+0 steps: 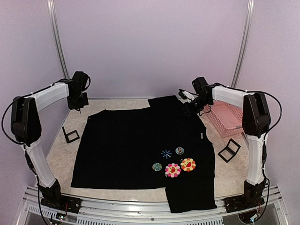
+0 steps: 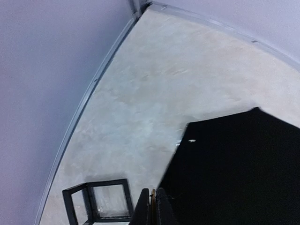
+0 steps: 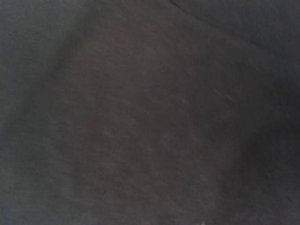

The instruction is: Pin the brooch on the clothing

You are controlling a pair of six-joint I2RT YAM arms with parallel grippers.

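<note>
The clothing (image 1: 136, 150) lay spread on the table (image 1: 61, 159).
I saw my left gripper (image 2: 152, 194) clenched beside its far-left corner; the right gripper (image 1: 189, 109) sat at its far edge, and its jaws I could not tell.

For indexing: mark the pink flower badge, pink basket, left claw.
pink flower badge (image 1: 172, 170): top view, its centre.
pink basket (image 1: 225, 120): top view, bare inside.
left claw (image 2: 153, 193): left wrist view, between fingertips.

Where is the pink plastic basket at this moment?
In the top view, the pink plastic basket sits far right on the table, beside the large black shirt's right edge.
</note>
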